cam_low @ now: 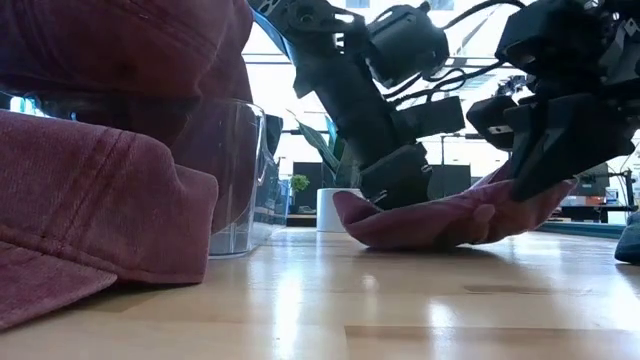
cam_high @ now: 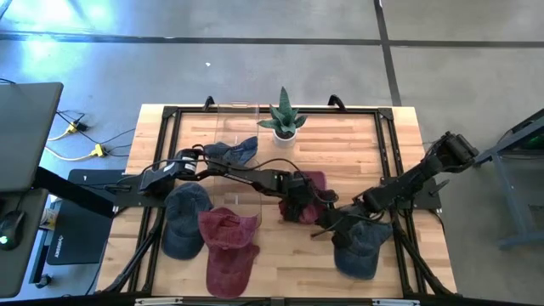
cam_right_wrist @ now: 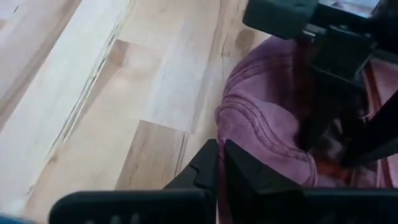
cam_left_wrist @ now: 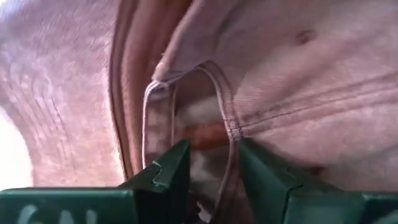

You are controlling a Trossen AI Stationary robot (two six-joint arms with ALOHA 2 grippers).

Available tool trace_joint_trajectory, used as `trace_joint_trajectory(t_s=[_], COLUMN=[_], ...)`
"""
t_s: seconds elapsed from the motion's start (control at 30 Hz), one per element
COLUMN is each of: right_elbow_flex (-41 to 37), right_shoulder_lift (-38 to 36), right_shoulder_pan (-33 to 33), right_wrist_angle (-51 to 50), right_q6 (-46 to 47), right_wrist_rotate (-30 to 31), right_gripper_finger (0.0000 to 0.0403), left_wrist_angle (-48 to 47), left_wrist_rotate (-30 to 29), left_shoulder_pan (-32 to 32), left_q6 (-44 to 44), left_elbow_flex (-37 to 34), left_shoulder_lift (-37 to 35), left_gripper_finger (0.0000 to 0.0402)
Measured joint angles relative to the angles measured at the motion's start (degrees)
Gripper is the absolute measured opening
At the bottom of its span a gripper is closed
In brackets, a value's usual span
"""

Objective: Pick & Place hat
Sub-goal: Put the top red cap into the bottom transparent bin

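A maroon hat (cam_high: 314, 183) lies mid-table, its underside on the wood (cam_low: 430, 225). My left gripper (cam_high: 293, 202) reaches in from the left and stands on it from above (cam_low: 400, 195), partly open and closing over its cloth (cam_left_wrist: 214, 177). My right gripper (cam_high: 325, 225) comes from the right, low over the table, shut, with its tips (cam_right_wrist: 222, 155) at the hat's near edge (cam_right_wrist: 233, 118). In the low view the hat's side toward the right gripper (cam_low: 525, 185) is raised off the table. My left gripper is closing on the maroon hat, its two fingers still apart on either side of the stitched rim of the arched opening (cam_left_wrist: 231, 134), coming from above and pointing down. Only the thin rim and the opening show in the gap between the fingers (cam_left_wrist: 171, 174). The hat's crown still rests on the table. My right gripper, slanting down from the table's right, has its shut fingers (cam_right_wrist: 208, 165) beside the hat's seamed edge (cam_right_wrist: 227, 134). That side of the hat (cam_low: 500, 210) rises against the fingers. Whether any cloth lies between them, I cannot tell.
A blue hat (cam_high: 357, 246) lies under the right arm. Another blue hat (cam_high: 185, 219) and a maroon one (cam_high: 229, 251) lie near-left, and a third blue hat (cam_high: 238, 151) farther back. A clear container (cam_low: 235, 170) and a potted plant (cam_high: 283, 119) stand toward the far edge.
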Motion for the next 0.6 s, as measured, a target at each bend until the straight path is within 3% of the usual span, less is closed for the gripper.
trace_joint_trajectory(t_s=[0.17, 0.47, 0.6], right_elbow_flex=[-0.01, -0.01, -0.01], right_shoulder_lift=[-0.19, -3.49, -7.97], right_shoulder_pan=[-0.29, 0.5, 3.2], right_wrist_angle=[-0.01, -1.11, -3.28], right_q6=[-0.01, 1.42, 3.16], right_wrist_rotate=[0.61, 0.23, 0.81], right_gripper_finger=[0.0024, 0.0141, 0.0165], left_wrist_angle=[-1.14, -8.94, -9.81], left_wrist_rotate=[-6.45, -15.3, -17.03], left_shoulder_pan=[-2.12, -2.15, -2.26], left_q6=[4.28, 4.77, 4.34], left_elbow_flex=[0.03, 1.57, 2.0], left_shoulder_lift=[0.0, -1.2, -1.9], left_gripper_finger=[0.0088, 0.0023, 0.0005])
